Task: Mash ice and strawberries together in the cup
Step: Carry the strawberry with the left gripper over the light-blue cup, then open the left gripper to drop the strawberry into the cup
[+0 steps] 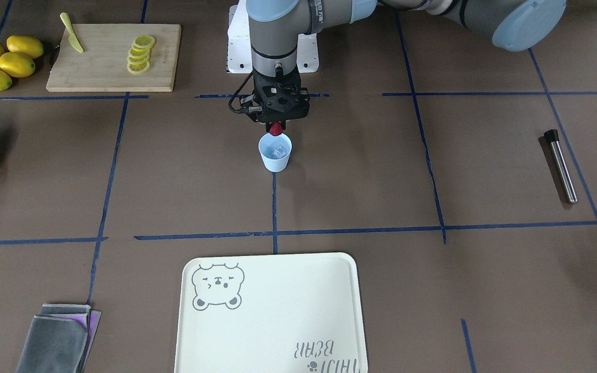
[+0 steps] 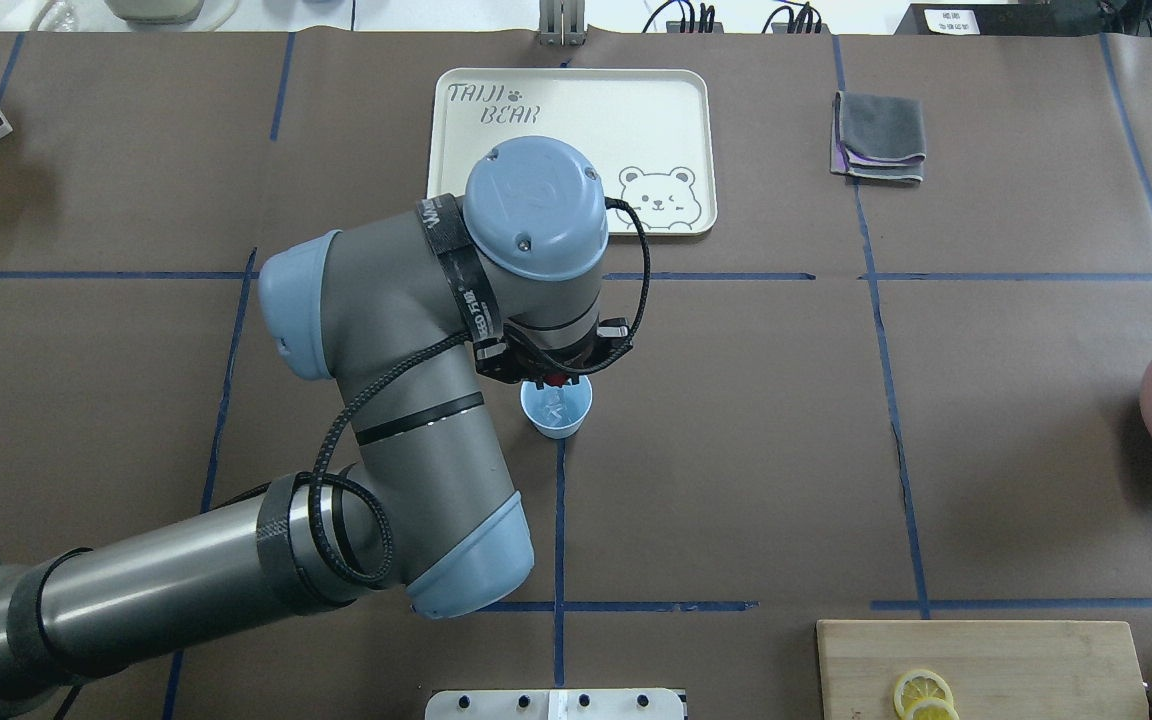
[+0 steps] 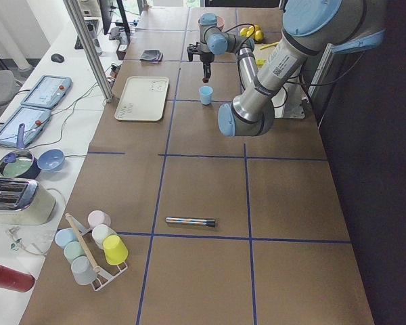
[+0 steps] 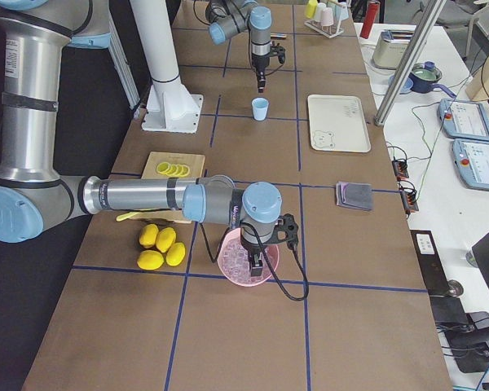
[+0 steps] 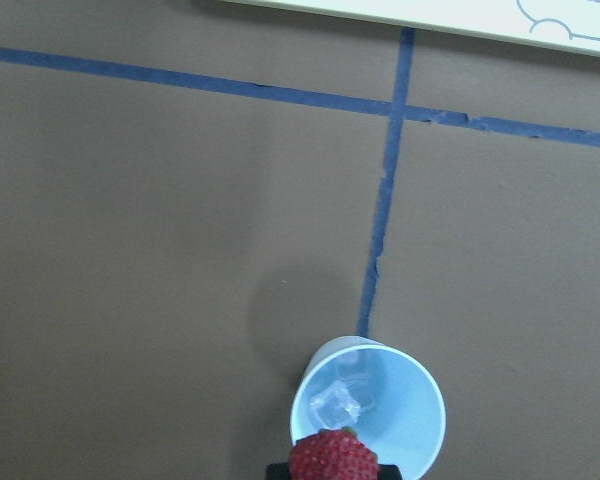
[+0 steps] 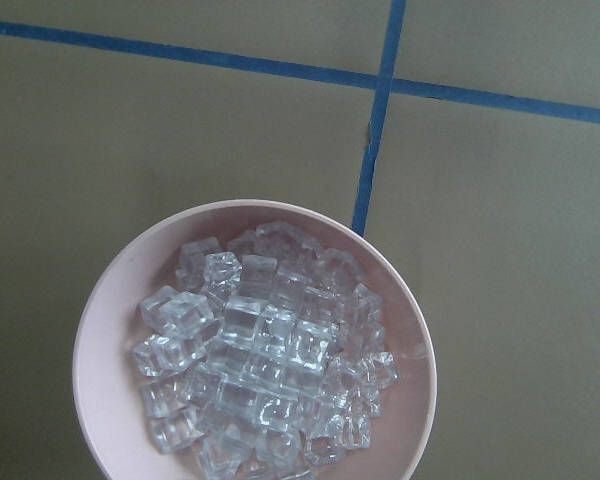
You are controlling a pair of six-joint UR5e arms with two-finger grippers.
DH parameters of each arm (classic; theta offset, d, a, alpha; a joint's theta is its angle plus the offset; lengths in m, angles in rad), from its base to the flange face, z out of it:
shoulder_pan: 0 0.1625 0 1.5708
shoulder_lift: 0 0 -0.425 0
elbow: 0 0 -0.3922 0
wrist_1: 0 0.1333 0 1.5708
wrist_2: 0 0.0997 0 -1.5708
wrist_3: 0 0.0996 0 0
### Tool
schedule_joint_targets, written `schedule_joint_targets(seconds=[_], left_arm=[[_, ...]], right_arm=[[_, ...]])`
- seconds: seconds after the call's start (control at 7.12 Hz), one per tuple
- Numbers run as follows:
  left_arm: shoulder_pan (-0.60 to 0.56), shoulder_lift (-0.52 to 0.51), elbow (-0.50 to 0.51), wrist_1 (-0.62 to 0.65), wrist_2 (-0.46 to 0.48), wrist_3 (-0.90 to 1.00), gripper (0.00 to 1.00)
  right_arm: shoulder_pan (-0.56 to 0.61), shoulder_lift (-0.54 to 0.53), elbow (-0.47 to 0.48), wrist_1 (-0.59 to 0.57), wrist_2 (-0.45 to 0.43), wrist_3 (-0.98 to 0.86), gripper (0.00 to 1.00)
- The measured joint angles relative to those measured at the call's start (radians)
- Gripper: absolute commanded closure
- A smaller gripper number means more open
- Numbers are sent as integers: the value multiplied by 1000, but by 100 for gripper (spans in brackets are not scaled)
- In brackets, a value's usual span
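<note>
The pale blue cup (image 1: 275, 154) stands upright at the table's middle with clear ice (image 1: 280, 151) at its bottom. My left gripper (image 1: 276, 126) hangs just above the cup's rim, shut on a red strawberry (image 1: 276, 129). The left wrist view shows the strawberry (image 5: 332, 458) over the near edge of the cup (image 5: 405, 415), with ice (image 5: 340, 400) inside. More ice (image 6: 265, 350) fills a pink bowl (image 6: 105, 310). My right gripper (image 4: 257, 262) hovers over that bowl (image 4: 228, 265); I cannot tell whether it is open or shut.
A metal rod with a black tip (image 1: 562, 166) lies on the table on my left side. A cream tray (image 1: 272, 316), folded cloths (image 1: 60, 339), a cutting board (image 1: 107, 72) with lemon slices and a knife, and whole lemons (image 1: 5, 62) lie around.
</note>
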Motion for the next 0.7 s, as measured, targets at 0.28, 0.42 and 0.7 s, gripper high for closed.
schedule_joint_targets(seconds=[0.28, 0.42, 0.7], left_arm=[[14, -3, 7, -12, 15, -14, 0], [15, -3, 7, -13, 17, -15, 0], [16, -3, 4, -14, 18, -9, 0]], right_arm=[[0, -1, 0, 0, 0, 0, 0], [0, 0, 0, 0, 0, 0, 0], [0, 0, 0, 0, 0, 0, 0]])
